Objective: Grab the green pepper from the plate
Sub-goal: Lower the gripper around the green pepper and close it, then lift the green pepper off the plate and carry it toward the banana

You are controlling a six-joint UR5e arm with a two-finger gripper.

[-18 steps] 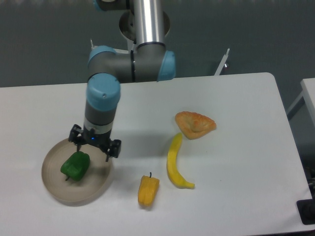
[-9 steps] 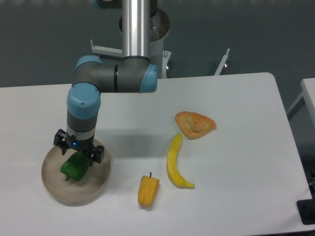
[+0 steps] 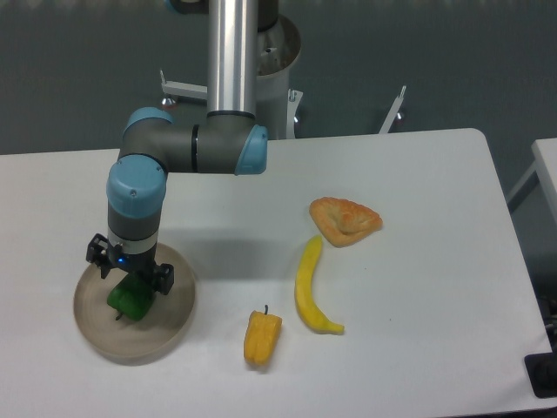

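The green pepper [image 3: 129, 300] lies in the middle of the round beige plate [image 3: 171, 320], at the table's front left. My gripper [image 3: 130, 277] hangs directly over the pepper and hides its upper part. Its black fingers point down on either side of the pepper's top. The jaws look spread, but the fingertips are too small and dark to tell whether they touch the pepper.
A yellow-orange pepper [image 3: 262, 337] lies to the right of the plate near the front edge. A banana [image 3: 310, 288] and a piece of pastry [image 3: 345, 219] sit in the middle of the table. The arm's base column [image 3: 233, 52] stands at the back.
The gripper has moved left from the plate's right rim to a spot over the green pepper and has come lower. The pepper has not moved.
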